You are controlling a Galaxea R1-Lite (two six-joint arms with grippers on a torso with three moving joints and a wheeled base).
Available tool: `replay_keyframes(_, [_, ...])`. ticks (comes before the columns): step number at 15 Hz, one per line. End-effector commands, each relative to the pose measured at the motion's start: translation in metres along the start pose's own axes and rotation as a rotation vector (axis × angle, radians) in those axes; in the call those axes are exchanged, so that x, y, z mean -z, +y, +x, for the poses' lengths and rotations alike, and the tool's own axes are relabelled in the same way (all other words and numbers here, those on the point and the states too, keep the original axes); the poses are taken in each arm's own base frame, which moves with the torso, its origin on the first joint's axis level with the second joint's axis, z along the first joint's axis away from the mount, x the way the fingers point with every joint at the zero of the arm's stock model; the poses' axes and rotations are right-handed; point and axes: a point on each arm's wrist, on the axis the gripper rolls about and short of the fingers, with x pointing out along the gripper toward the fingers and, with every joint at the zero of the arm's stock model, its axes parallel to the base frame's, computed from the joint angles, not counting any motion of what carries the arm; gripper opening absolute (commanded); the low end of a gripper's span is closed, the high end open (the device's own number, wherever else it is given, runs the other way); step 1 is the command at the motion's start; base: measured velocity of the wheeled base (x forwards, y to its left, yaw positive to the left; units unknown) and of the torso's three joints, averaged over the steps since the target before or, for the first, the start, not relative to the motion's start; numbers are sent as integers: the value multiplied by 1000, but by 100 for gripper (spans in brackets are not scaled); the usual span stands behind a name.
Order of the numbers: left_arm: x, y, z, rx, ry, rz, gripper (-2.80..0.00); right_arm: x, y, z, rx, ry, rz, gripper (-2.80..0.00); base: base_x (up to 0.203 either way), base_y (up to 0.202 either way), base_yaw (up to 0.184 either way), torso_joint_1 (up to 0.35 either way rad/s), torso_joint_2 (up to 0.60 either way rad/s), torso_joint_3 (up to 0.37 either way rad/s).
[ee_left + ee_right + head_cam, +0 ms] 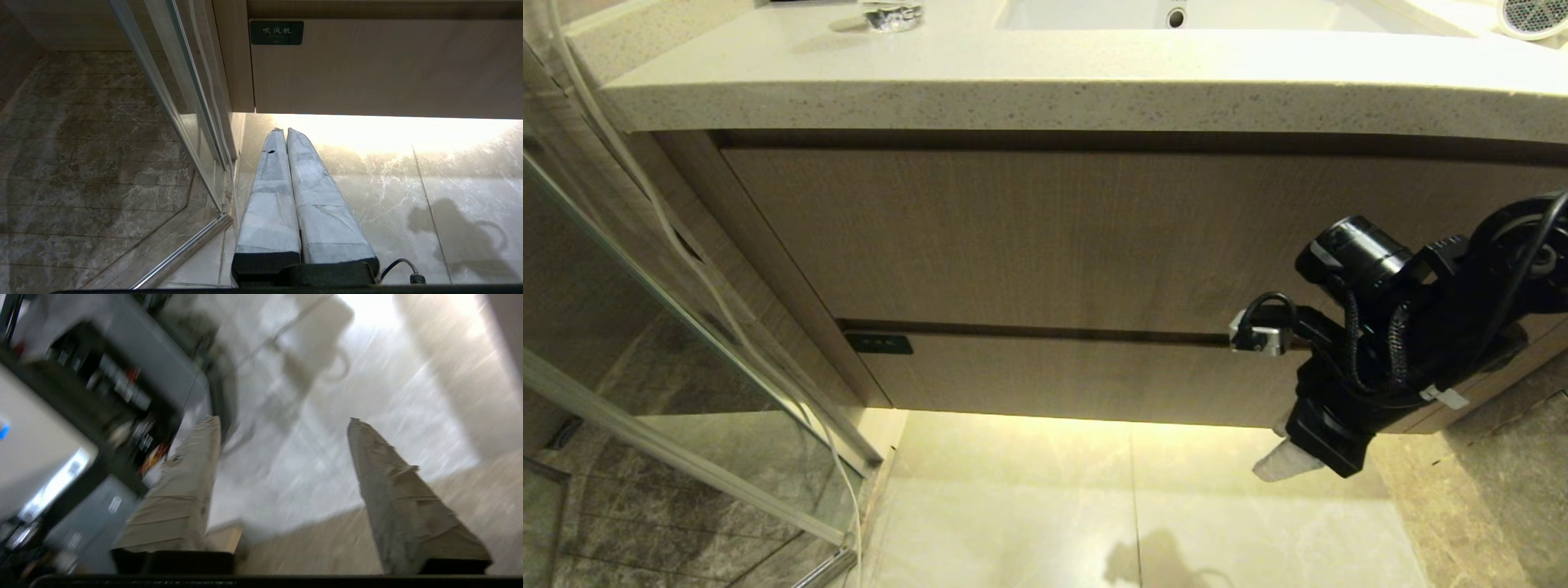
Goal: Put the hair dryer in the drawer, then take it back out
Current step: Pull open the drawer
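The glass shower partition with a metal frame [686, 343] stands at the far left of the head view, beside the vanity cabinet. The left gripper [284, 130] appears only in the left wrist view. It points at the pale marble floor tile [408, 196] below the cabinet, and its two white-wrapped fingers [269, 196] lie pressed together, closed on nothing.

The wide, shallow, light-brown wood-grain drawer [1078, 371] forms the lowest band of the cabinet front and sits flush, fully closed. A small black rectangular tag [879, 344] is fixed at its upper left corner. The taller plain wood-grain panel [1029, 237] lies directly above it, under the speckled cream stone surface [1045, 90].

The right gripper [1282, 457] hangs in front of the right end of the drawer, pointing down toward the floor. In the right wrist view its two wrapped fingers [184, 498] stand well apart, open, with nothing between them.

The white plastic hair dryer [1535, 16] rests on the surface at the far right corner of the head view, with only its round grey mesh grille end visible.
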Motion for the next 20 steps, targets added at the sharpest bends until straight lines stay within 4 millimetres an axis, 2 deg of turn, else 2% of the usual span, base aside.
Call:
replay_keyframes(1, [0,0,0,0,0,0,-280,-12,-9,16,38,-91,-22,0,0,0,0,0,0,0])
replay_keyframes(3, [0,0,0,0,0,0,-280,-21,-16,29,95,-209,-93,0,0,0,0,0,0,0])
replay_keyframes(6, [0,0,0,0,-2,0,-280,-13,-23,53,157,-280,-288,0,0,0,0,0,0,0])
replay_keyframes(9, [0,0,0,0,0,0,-280,-6,-38,57,157,-351,-370,0,0,0,0,0,0,0])
replay_keyframes(11, [0,0,0,0,0,0,-280,3,-58,55,228,-357,-496,0,0,0,0,0,0,0])
replay_keyframes(15, [0,0,0,0,-1,0,-280,34,-89,62,229,-351,-645,0,0,0,0,0,0,0])
replay_keyframes(20, [0,0,0,0,0,0,-280,33,-106,68,336,-377,-761,0,0,0,0,0,0,0])
